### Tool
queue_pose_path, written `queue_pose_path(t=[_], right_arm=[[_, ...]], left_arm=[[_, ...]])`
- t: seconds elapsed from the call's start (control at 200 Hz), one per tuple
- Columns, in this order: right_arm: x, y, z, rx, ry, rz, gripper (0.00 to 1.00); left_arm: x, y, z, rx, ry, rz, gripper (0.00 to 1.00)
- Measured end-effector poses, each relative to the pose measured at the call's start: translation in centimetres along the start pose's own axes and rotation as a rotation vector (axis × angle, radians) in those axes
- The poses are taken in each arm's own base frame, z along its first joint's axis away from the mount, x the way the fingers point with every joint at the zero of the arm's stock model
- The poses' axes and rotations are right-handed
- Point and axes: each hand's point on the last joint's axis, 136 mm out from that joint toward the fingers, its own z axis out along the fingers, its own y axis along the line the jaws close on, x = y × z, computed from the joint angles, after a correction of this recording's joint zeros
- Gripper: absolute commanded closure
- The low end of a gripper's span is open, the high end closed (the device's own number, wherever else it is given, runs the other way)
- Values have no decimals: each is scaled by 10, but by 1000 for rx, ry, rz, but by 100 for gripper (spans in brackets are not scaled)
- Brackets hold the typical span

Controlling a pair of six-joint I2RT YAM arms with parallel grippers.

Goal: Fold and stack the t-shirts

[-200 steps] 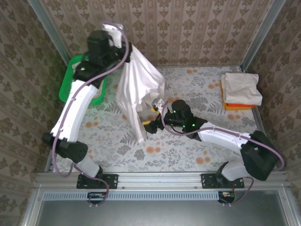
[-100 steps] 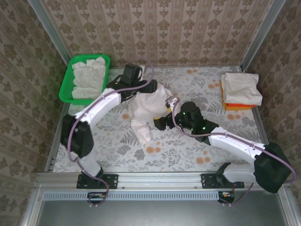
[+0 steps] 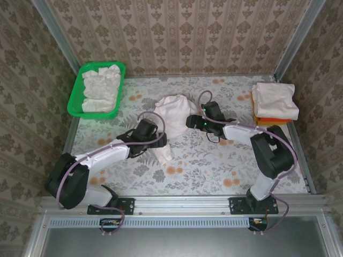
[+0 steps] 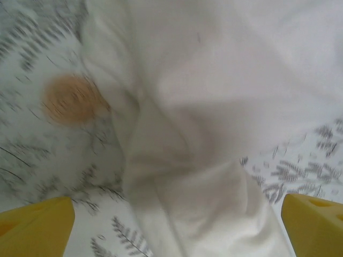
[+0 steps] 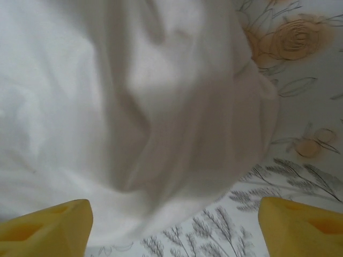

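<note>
A crumpled off-white t-shirt [image 3: 172, 112] lies in a heap at the table's middle, with a narrow tail [image 3: 163, 151] trailing toward the near edge. My left gripper [image 3: 155, 140] sits low beside that tail. In the left wrist view its yellow fingertips [image 4: 37, 227] stand wide apart with a fold of the shirt [image 4: 203, 176] running between them, ungripped. My right gripper [image 3: 193, 122] is at the heap's right edge. Its yellow fingertips [image 5: 300, 225] are spread wide over the shirt's hem [image 5: 161, 134]. A folded off-white t-shirt [image 3: 274, 99] rests on a folded orange one [image 3: 266, 121] at the far right.
A green mesh basket [image 3: 76, 88] holding more white shirts [image 3: 102, 85] stands at the far left corner. Patterned walls and metal posts close in the table on three sides. The flowered tablecloth [image 3: 214, 166] is bare in front of the heap.
The left gripper held the shirt high a second ago; it has let go, and the shirt now lies heaped on the table. Both grippers have moved in low beside it.
</note>
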Motion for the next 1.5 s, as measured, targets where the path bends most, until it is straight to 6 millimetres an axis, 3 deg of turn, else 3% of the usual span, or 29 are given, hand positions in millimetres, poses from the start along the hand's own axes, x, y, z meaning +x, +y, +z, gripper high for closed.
queue_pose_path(t=[0.22, 0.315, 0.485, 0.635, 0.685, 0.785, 1.04, 1.11, 1.25, 1.38, 1.5], right_arm=[[-1, -5, 26, 2, 38, 45, 42], [-1, -11, 32, 8, 49, 61, 52], [-4, -13, 36, 1, 56, 83, 70], [-11, -11, 35, -7, 43, 89, 78], [-14, -10, 34, -12, 39, 88, 81], [-20, -9, 33, -25, 32, 88, 99], [-43, -14, 22, -34, -14, 97, 100], [-59, -9, 5, -50, -58, 83, 100], [-106, 17, -56, -114, -210, 20, 100], [-153, 56, -137, -185, -397, -81, 100], [-176, 92, -226, -250, -575, -196, 100]], left_arm=[[15, 2, 18, -50, 34, -47, 5], [17, 6, 21, -69, 39, -64, 13], [22, 7, 31, -79, 56, -75, 44], [32, 6, 44, -77, 91, -80, 57], [32, 7, 46, -81, 88, -83, 71], [32, 6, 48, -82, 85, -93, 100], [20, 18, 36, -147, 57, -47, 100], [0, 21, 23, -175, 9, -19, 100], [-76, 25, -25, -216, -192, 30, 100], [-145, 28, -87, -257, -403, 100, 100], [-187, 17, -148, -258, -571, 199, 100]])
